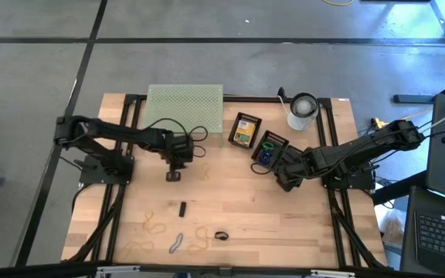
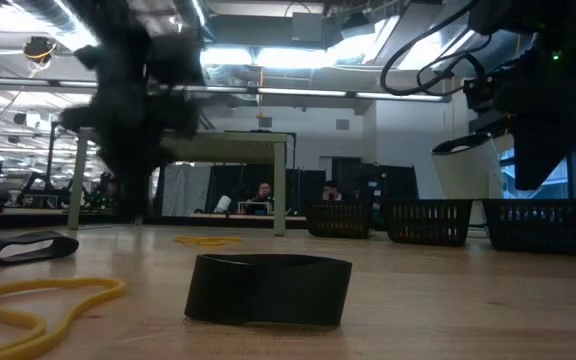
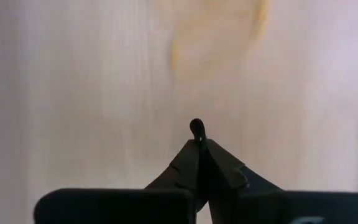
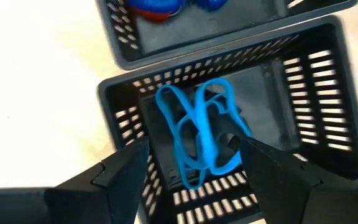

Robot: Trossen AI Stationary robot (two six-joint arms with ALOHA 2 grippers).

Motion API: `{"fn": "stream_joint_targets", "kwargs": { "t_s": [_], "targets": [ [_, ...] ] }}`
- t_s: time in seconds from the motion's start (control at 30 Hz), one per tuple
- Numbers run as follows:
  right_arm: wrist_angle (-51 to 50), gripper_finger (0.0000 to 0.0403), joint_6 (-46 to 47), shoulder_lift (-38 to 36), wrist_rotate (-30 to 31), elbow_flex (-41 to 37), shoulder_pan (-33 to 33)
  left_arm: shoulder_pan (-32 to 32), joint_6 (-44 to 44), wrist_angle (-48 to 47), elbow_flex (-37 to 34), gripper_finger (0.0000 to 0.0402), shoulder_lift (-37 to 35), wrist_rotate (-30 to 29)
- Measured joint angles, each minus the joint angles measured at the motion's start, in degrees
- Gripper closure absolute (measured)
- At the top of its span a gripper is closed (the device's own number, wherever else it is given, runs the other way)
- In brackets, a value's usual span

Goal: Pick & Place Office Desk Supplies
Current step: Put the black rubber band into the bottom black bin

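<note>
Over a pale wooden table (image 1: pixel 284 224), the left gripper (image 1: pixel 174 174) hangs left of center, its two dark fingers (image 3: pixel 191 165) pressed together with a small dark curl, too small to identify, poking out from between their tips. To the right, the right gripper (image 1: pixel 286 181) hovers with its jaws spread wide above a dark mesh basket (image 4: pixel 328 99) holding a tangle of blue rubber bands (image 4: pixel 201 134); the bands' loops run lengthwise between that gripper's fingers, and the jaws pinch nothing. A second basket (image 4: pixel 185 31) just beyond holds more blue and red bands. From above, two dark baskets sit side by side at the table's far middle: the left one (image 1: pixel 245 130) with a yellow-green box inside, the right one (image 1: pixel 269 147) with blue contents. A pale green perforated rack (image 1: pixel 185 104) stands far left of them and a white cup (image 1: pixel 302 112) far right. Loose supplies lie along the near edge: tan rubber bands (image 1: pixel 154 225), a small black clip (image 1: pixel 182 208) with its long axis running near to far, a black band (image 1: pixel 222 235) and a grey strip (image 1: pixel 176 244) lying aslant. At table level, a black band (image 2: pixel 268 290) stands on edge beside a yellow band (image 2: pixel 38 300) lying flat.
</note>
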Motion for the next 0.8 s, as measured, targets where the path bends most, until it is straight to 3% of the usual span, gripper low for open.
{"fn": "stream_joint_targets", "kwargs": {
  "t_s": [0.13,0.37,0.6,0.8],
  "targets": [
    [1.90,0.0147,1.21,0.00,-2.10,0.00,0.00,-4.19,-1.72,5.53,2.47,0.0395,-3.99,-0.87],
    [12.49,0.0147,-0.47,0.00,0.35,0.00,0.00,-13.31,-2.44,31.36,2.99,0.0394,-9.85,-4.54],
    [33.88,0.0147,-9.68,0.00,13.00,0.02,0.75,-20.98,2.31,58.69,3.12,0.0392,-10.67,-15.56],
    [54.76,0.0147,-26.97,0.21,23.46,0.02,3.14,-25.04,5.62,67.71,3.13,0.0391,-10.68,-20.40]
  ]
}}
